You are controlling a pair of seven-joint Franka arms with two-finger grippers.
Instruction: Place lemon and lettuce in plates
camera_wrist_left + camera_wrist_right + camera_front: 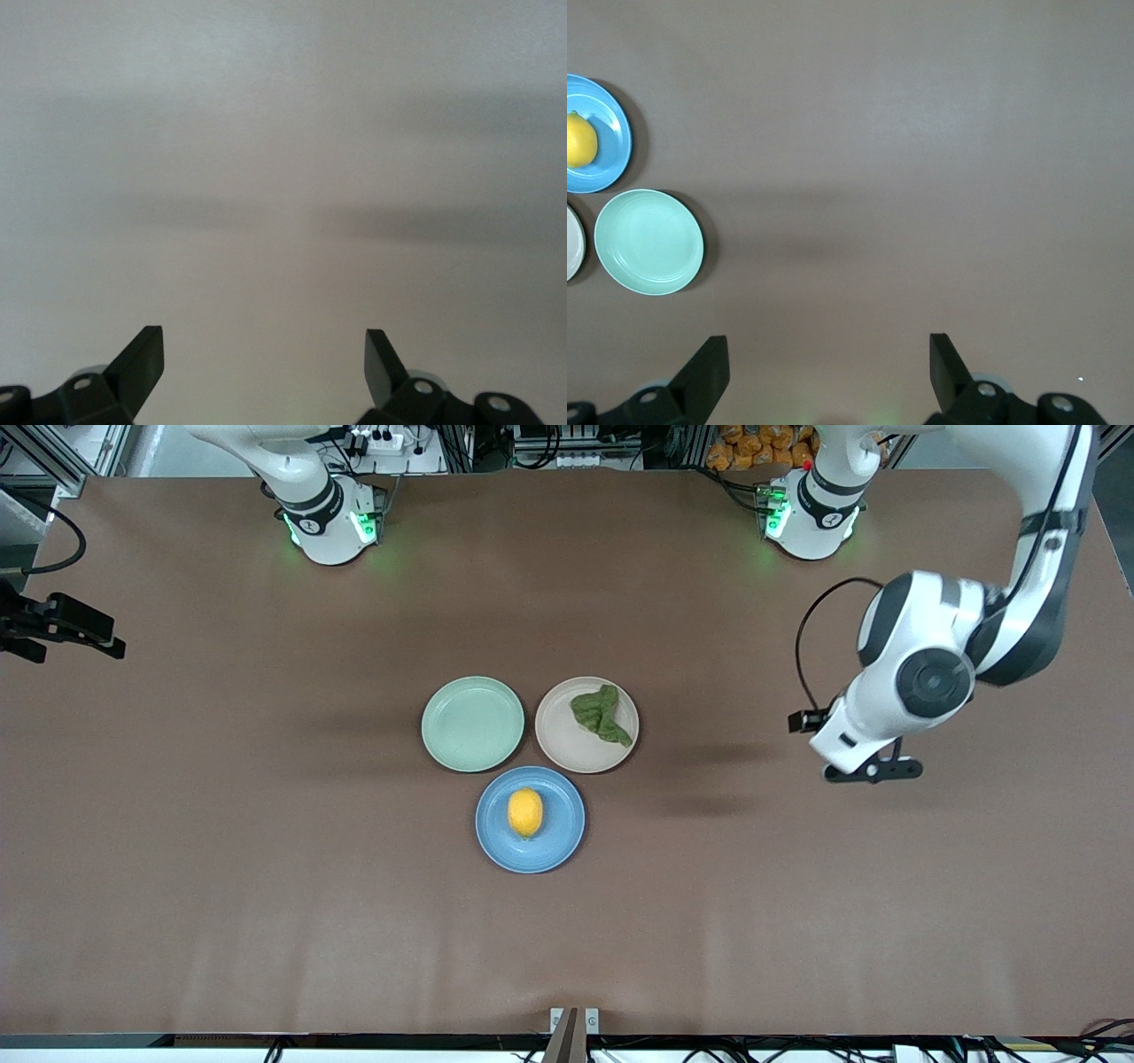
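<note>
The lemon [525, 812] lies in the blue plate [567, 841], which is nearest to the front camera. The lettuce [601, 714] lies in the beige-pink plate [558, 744]. My left gripper [873, 771] hangs open and empty over bare table toward the left arm's end; its wrist view [264, 332] shows only tabletop. My right gripper [828, 341] is open and empty, high over the table toward the right arm's end. Its wrist view shows the lemon [578, 140] in the blue plate [613, 142]. Its hand is seen in the front view.
An empty pale green plate [472, 724] lies close to the other two plates and also shows in the right wrist view [648, 242]. My right gripper juts over the table edge at the right arm's end.
</note>
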